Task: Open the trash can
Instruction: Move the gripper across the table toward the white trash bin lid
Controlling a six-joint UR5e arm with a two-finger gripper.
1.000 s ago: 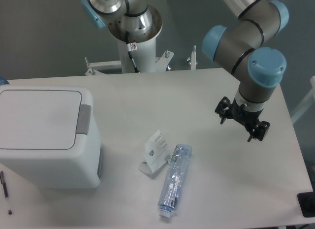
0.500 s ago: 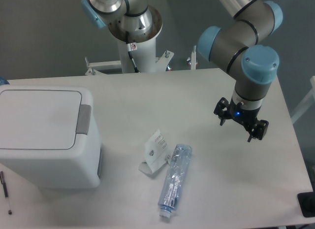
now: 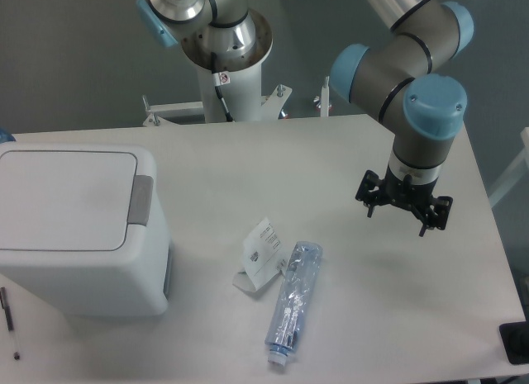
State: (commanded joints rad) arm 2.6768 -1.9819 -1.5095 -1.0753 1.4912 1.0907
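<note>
The white plastic trash can (image 3: 78, 227) at the table's left edge looks rigid and light enough to slide, so press its grey push-button tab (image 3: 140, 200) (lid still down), well apart from the empty, spread-fingered gripper (image 3: 404, 220).

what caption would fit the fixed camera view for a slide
UR5e gripper hovers open above the table's right side, far from the closed white trash can at left; a plastic bottle lies between them.
</note>
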